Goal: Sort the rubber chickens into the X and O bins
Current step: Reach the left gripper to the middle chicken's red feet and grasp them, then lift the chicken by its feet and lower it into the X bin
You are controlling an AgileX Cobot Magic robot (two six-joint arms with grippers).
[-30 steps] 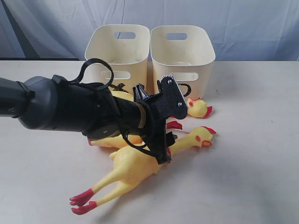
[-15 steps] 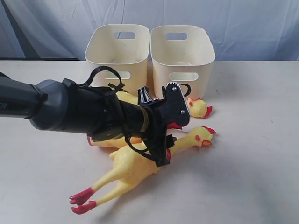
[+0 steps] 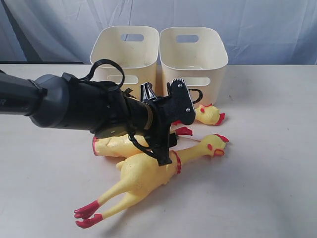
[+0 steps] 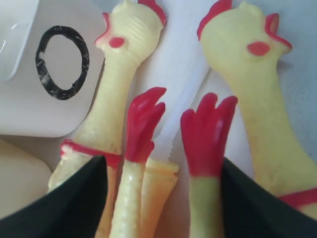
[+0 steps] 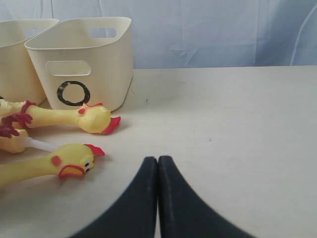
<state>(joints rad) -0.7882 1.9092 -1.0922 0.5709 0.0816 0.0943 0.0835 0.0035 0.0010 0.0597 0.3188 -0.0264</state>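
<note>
Two large rubber chickens lie in front of the bins. The near one (image 3: 148, 173) has its head (image 3: 215, 146) to the right; the far one's head (image 3: 210, 115) rests by the O bin (image 3: 193, 54). A yellow broken piece (image 3: 114, 146) lies under the arm. My left gripper (image 3: 167, 148) is open just above them. In the left wrist view its fingers (image 4: 64, 208) straddle two legs with red feet (image 4: 208, 129). The black O (image 4: 62, 62) shows close by. The other bin (image 3: 126, 54) has its mark hidden. My right gripper (image 5: 158, 159) is shut and empty, well above the table.
The two bins stand side by side at the back against a blue-grey curtain (image 3: 267, 25). The left arm's thick black body (image 3: 74, 109) crosses the table from the left and hides part of the chickens.
The left gripper dipped toward the chickens, then came slightly up and left, so more of the broken piece shows. The chickens and the right gripper have not moved.
</note>
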